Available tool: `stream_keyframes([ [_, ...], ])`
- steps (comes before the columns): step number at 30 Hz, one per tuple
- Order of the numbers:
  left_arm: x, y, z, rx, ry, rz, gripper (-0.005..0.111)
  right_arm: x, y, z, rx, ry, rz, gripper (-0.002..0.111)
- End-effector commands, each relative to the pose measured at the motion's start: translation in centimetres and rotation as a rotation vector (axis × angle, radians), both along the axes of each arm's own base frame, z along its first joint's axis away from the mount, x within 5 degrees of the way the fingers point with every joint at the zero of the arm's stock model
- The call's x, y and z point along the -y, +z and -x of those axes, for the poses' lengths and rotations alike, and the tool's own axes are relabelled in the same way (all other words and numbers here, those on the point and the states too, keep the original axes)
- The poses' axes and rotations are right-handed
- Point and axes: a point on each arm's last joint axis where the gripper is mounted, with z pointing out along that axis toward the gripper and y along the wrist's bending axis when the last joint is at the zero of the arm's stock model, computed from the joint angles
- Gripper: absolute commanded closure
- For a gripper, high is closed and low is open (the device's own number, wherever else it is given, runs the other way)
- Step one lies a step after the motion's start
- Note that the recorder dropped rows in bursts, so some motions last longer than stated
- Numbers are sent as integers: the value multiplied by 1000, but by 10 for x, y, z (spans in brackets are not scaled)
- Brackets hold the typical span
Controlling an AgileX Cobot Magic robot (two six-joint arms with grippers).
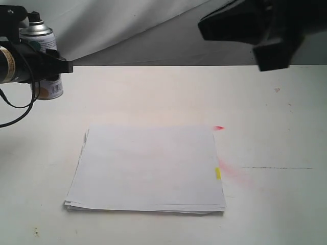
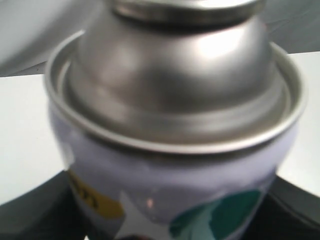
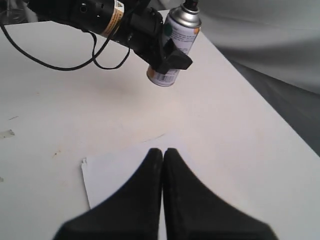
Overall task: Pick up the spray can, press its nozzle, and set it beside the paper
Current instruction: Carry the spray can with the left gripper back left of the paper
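The spray can (image 1: 45, 51), silver with a white dotted label, is at the far left behind the paper, with my left gripper (image 1: 51, 64) shut on its body. Its black nozzle (image 1: 34, 18) sits on the dome with nothing touching it. The left wrist view is filled by the can's dome and label (image 2: 175, 125). In the right wrist view the can (image 3: 177, 37) and nozzle (image 3: 190, 6) show beyond my right gripper (image 3: 163, 152), which is shut, holds nothing and hangs above the paper (image 3: 115, 175). The white paper stack (image 1: 148, 168) lies mid-table. Whether the can's base touches the table I cannot tell.
A red mark (image 1: 218, 127) and a pink stain (image 1: 232, 173) lie at the paper's right edge, by its yellow mark (image 1: 217, 173). A thin dark line (image 1: 276, 168) crosses the white table to the right. The right arm (image 1: 265, 30) looms at top right. A grey cloth backs the table.
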Motion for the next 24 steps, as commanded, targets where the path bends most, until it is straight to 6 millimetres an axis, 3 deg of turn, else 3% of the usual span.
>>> stream_keyframes([
  [1,3,5,0,20,-28,23,107,7,6,46,22,-66,16,108],
  [7,4,5,0,22,-43,32,107,11,-30,105,-6,-105,-24,108],
  [11,5,3,1,19,-51,37,107,15,-64,130,-18,-163,-54,108],
  [17,6,3,1,20,-57,38,107,21,-103,138,-22,-249,-71,108],
  [24,6,3,1,20,-69,20,107,21,-110,137,-36,-263,-73,108],
])
